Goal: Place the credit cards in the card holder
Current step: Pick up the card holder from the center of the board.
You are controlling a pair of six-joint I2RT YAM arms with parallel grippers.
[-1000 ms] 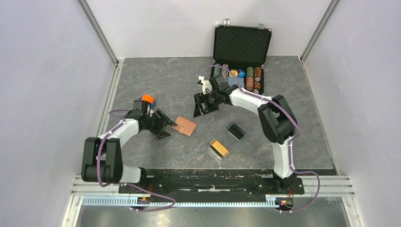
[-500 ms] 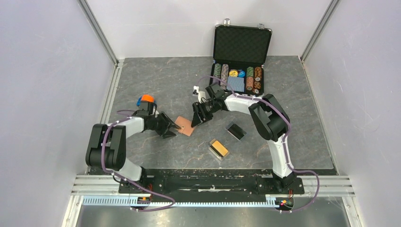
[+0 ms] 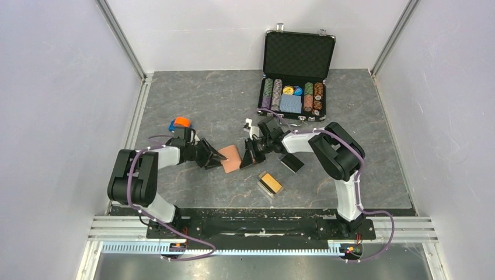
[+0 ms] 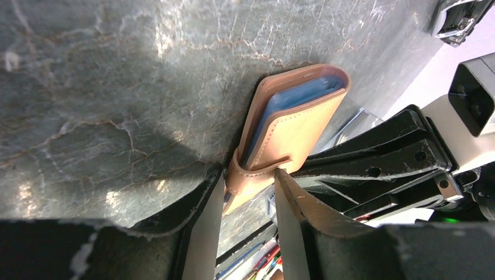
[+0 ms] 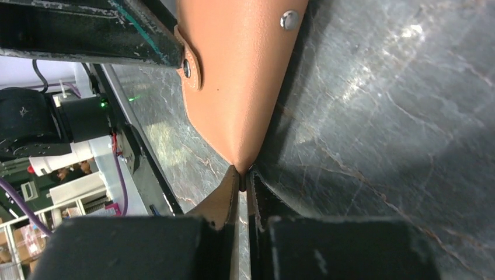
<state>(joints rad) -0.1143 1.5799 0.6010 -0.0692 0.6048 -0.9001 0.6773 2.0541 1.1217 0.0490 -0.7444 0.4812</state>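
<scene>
At centre-left of counter (image 3: 192, 105), found left end effector (image 4: 248, 175) astride snap tab (image 4: 257, 168), fingers narrowly apart; could not tell whether gripping. Just right, saw card holder (image 3: 231, 158) lying flat, blue inside showing. Found right end effector (image 5: 240, 170) pinched almost closed on holder's corner. Farther right, noted gold credit cards (image 3: 270, 182), then black credit cards (image 3: 291, 162), lying apart from holder.

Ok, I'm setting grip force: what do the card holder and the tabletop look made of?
The card holder looks like matte tan leather: stitched edges, metal snap stud, blue inner sleeves. The tabletop looks like dark grey veined stone or a laminate imitating it, slightly glossy, judging by reflections.
</scene>
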